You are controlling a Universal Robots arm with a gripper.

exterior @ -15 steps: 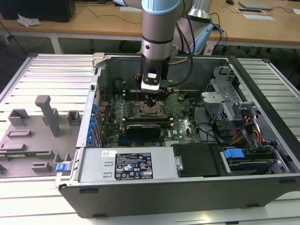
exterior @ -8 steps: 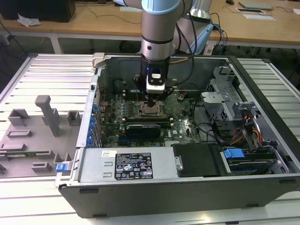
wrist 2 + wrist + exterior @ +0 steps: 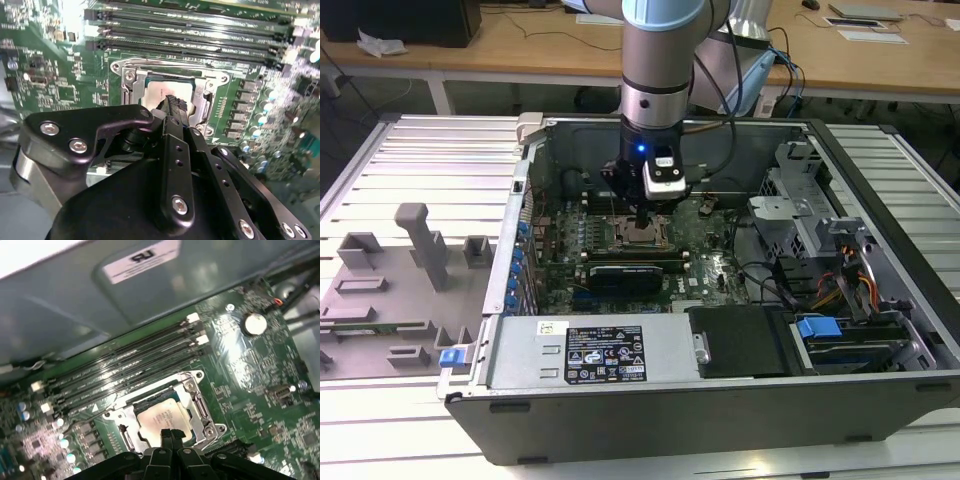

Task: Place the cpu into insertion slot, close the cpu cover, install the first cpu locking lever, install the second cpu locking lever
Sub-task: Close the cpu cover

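The cpu is a pale square chip lying flat in the motherboard socket, seen in both wrist views. The cpu cover, a silvery metal frame, lies down around it. My gripper stands right over the chip's edge with its two black fingertips pressed together and nothing between them. In the second wrist view the gripper hides part of the chip. In the exterior view the gripper points straight down just above the socket. I can make out a locking lever beside the socket.
The motherboard lies inside an open computer case. Memory slots run beside the socket. Cables and drive bays fill the exterior view's right. Grey fixtures stand on the slatted table at the exterior view's left.
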